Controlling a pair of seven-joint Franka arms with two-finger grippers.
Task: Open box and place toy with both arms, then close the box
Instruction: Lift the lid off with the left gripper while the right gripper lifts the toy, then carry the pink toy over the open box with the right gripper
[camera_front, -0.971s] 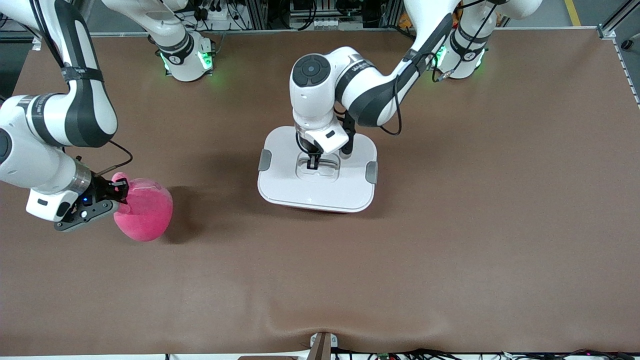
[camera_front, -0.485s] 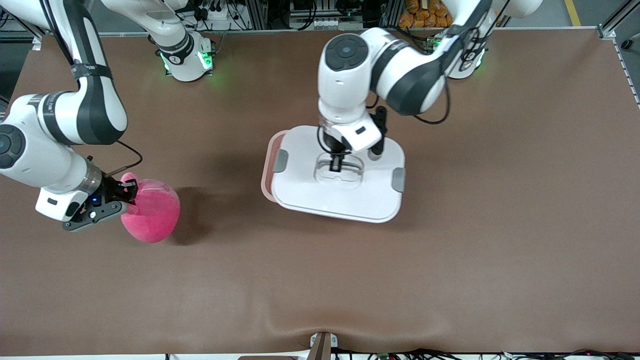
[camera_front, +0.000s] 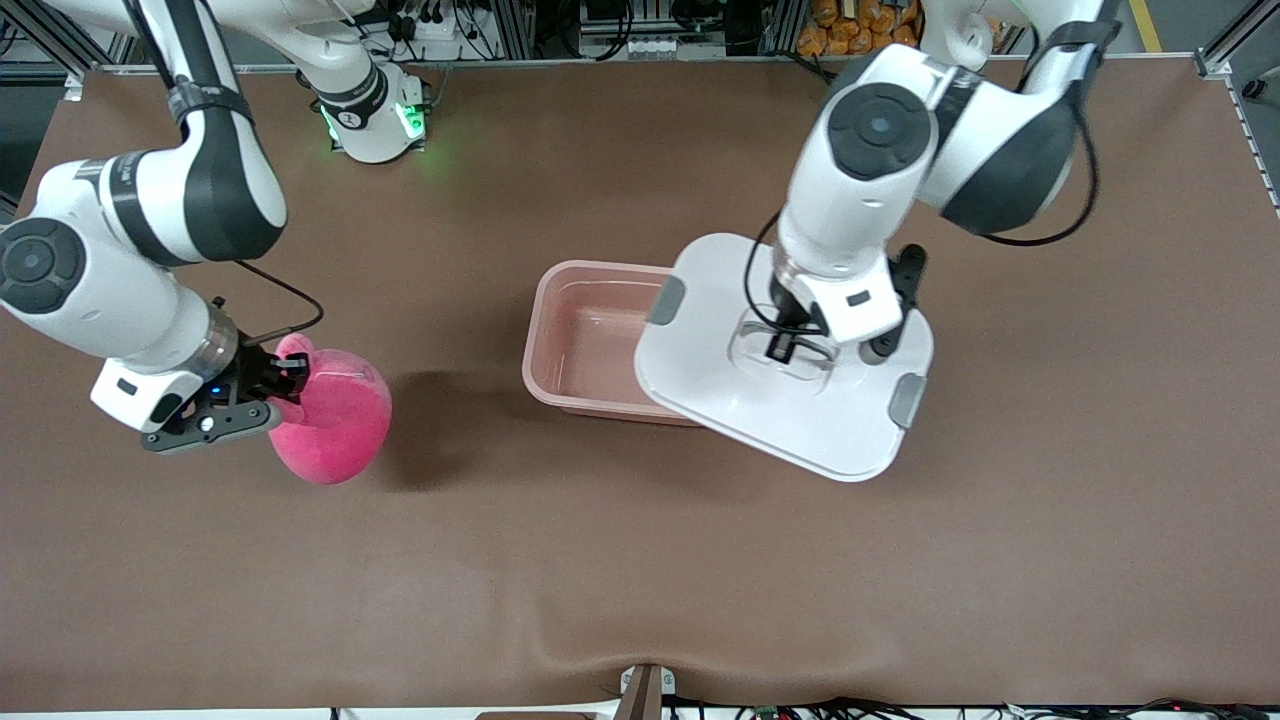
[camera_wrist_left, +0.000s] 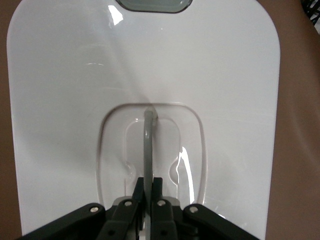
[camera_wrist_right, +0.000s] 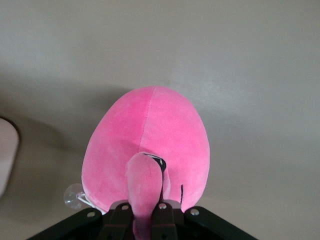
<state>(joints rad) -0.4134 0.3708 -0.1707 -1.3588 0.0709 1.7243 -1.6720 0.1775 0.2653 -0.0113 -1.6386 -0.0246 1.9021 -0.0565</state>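
The box (camera_front: 585, 340), a translucent pink tub, stands open at the middle of the table with nothing inside. Its white lid (camera_front: 800, 420) hangs tilted in the air over the tub's end toward the left arm. My left gripper (camera_front: 785, 345) is shut on the lid's grey centre handle (camera_wrist_left: 148, 145); the lid (camera_wrist_left: 145, 65) fills the left wrist view. The toy (camera_front: 338, 420), a round bright pink plush, hangs toward the right arm's end of the table. My right gripper (camera_front: 285, 382) is shut on one of its nubby ears (camera_wrist_right: 142, 180), and the toy (camera_wrist_right: 155, 130) bulges past the gripper (camera_wrist_right: 146, 212).
A brown mat covers the table, with a ripple near the front edge (camera_front: 590, 650). A small bracket (camera_front: 645, 690) sits at that edge. Both arm bases and cabling line the edge farthest from the front camera.
The left arm has lifted the lid off the box and carried it toward the left arm's end, uncovering the tub. The right gripper has shifted slightly toward the box with the toy.
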